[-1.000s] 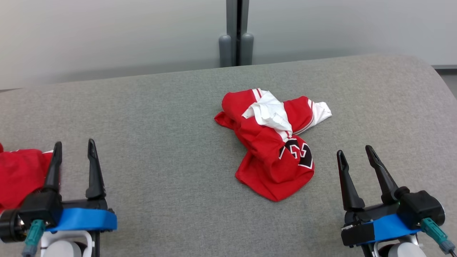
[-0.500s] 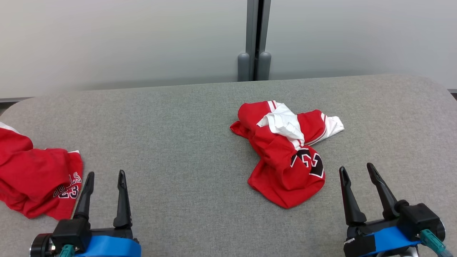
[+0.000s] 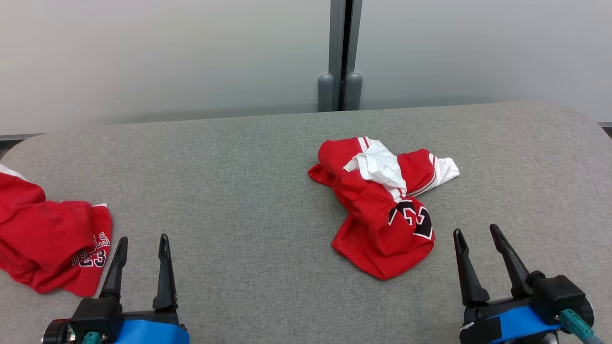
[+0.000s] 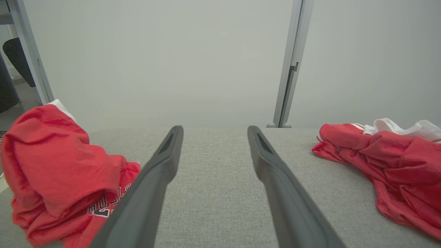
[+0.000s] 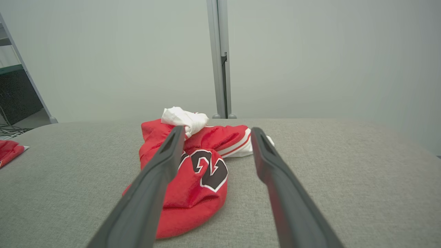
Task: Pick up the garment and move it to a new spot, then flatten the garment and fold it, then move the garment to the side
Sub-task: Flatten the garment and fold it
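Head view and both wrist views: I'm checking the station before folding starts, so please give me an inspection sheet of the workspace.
Surface: grey fabric table, rounded far corners.
Job's things: crumpled red-and-white garment lying right of centre, unheld, not flattened.
Clutter: second red garment bunched at the table's left edge.
Grippers: left gripper and right gripper both open, holding nothing.
Cables: teal plug at the right wrist.
Surroundings: pale wall panels with a grey post between them.
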Available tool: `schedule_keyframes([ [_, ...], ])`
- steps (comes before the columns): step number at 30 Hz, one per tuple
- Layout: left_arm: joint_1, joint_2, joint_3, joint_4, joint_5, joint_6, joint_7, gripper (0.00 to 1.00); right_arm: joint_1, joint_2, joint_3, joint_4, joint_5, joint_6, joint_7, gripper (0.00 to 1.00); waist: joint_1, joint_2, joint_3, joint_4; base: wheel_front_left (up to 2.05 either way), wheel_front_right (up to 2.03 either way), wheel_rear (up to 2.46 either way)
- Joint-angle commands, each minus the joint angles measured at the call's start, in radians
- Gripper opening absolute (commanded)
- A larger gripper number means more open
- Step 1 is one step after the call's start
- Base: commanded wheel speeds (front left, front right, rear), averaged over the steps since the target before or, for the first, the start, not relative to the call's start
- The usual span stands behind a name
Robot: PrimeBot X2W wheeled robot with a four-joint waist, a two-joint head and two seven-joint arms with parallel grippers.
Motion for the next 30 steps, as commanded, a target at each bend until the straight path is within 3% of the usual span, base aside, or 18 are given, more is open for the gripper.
schedule_keyframes([
  [1, -0.005, 0.0, 0.005, 0.0, 0.004, 0.003, -0.003, 1.0, 0.004, -0.002, -0.002, 0.004, 0.007, 0.0, -0.004, 1.0, 0.0, -0.0001, 0.0, 0.0, 0.0, 0.0, 0.0],
  [20, 0.012, -0.004, 0.0, -0.012, 0.007, 0.02, -0.003, 1.0, -0.006, -0.002, -0.001, 0.028, 0.009, 0.0, -0.004, 1.0, 0.0, -0.0001, -0.011, 0.005, 0.0, 0.0, 0.0],
  [30, -0.045, -0.003, -0.01, -0.006, 0.009, 0.006, -0.003, 1.0, -0.277, -0.019, 0.062, 0.099, -0.054, 0.0, 0.01, 1.0, 0.0, -0.0001, 0.031, 0.055, 0.0, 0.0, 0.0],
])
